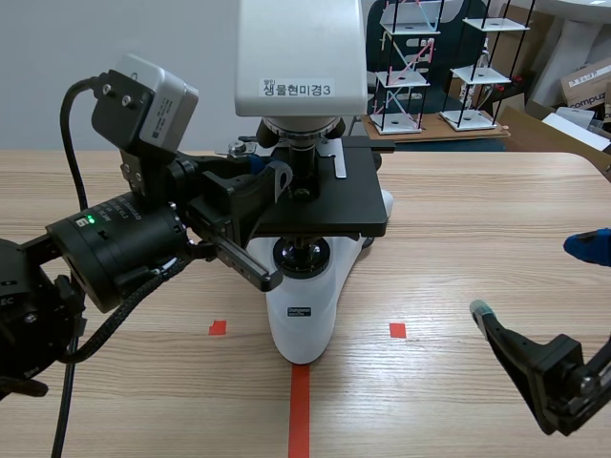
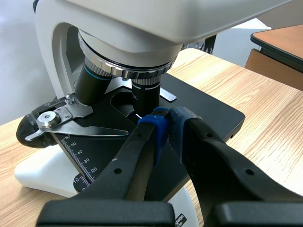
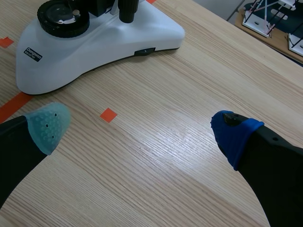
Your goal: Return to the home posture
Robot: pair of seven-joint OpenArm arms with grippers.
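Observation:
A white microscope [image 1: 302,320] with a black stage [image 1: 336,206] stands at the table's middle. My left gripper [image 1: 275,177] is raised at the stage's left side. In the left wrist view this gripper [image 2: 164,124] is shut, its blue pads pressed together with nothing seen between them, just above the stage [image 2: 215,114] and below the objective lens [image 2: 144,94]. My right gripper [image 1: 531,277] hangs low over the table's right part, well clear of the microscope. From the right wrist view it [image 3: 139,128] is open over bare wood, the microscope's base [image 3: 94,42] ahead of it.
The metal slide holder and its scale [image 2: 57,118] lie on the stage beside my left fingers. Orange-red tape marks [image 1: 397,330] sit on the wood near the base. Wire racks [image 1: 410,67] and cardboard boxes [image 1: 587,84] stand behind the table's far edge.

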